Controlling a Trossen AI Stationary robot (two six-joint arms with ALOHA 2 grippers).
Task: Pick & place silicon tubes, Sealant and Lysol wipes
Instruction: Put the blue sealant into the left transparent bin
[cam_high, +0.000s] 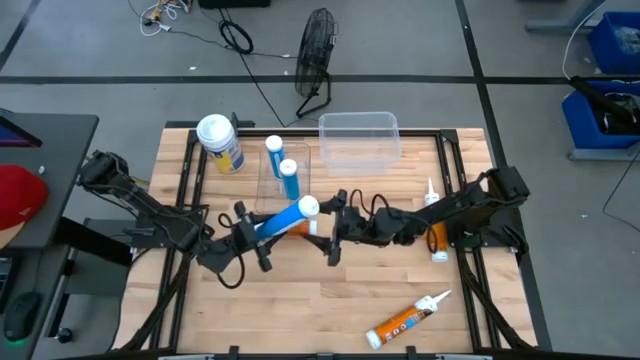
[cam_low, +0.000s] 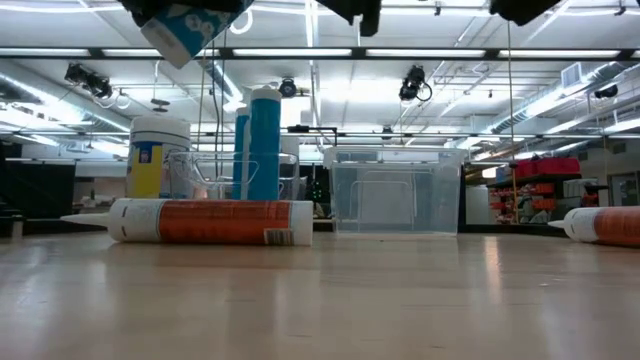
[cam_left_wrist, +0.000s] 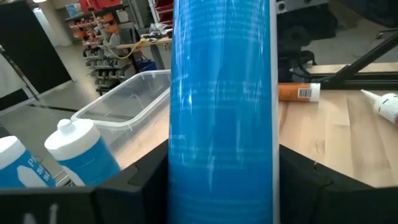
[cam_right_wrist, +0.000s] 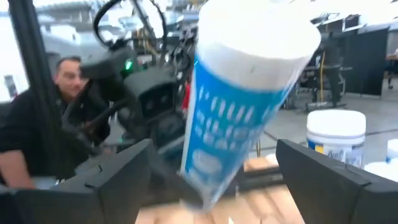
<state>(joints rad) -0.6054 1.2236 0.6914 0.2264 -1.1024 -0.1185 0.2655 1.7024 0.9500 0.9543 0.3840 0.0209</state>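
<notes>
Holding a blue tube (cam_high: 283, 219) aloft over the middle of the surface (cam_high: 300, 310), left tool (cam_high: 250, 232) clamped on its body. Facing its white cap, right tool (cam_high: 333, 222) spread wide, gripping nothing. Standing at the far left corner, Lysol wipes (cam_high: 220, 143); just right of them, two upright blue tubes (cam_high: 281, 163) in a clear bin (cam_high: 268, 180). Lying on the right, orange sealant tubes (cam_high: 408, 318).

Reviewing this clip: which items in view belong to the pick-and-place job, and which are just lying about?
Job:
blue tube held in left gripper
two blue tubes standing in a clear bin
Lysol wipes
orange sealant tubes
right gripper, open at the held tube's cap

Lying about:
fan
cables
red cap
</notes>
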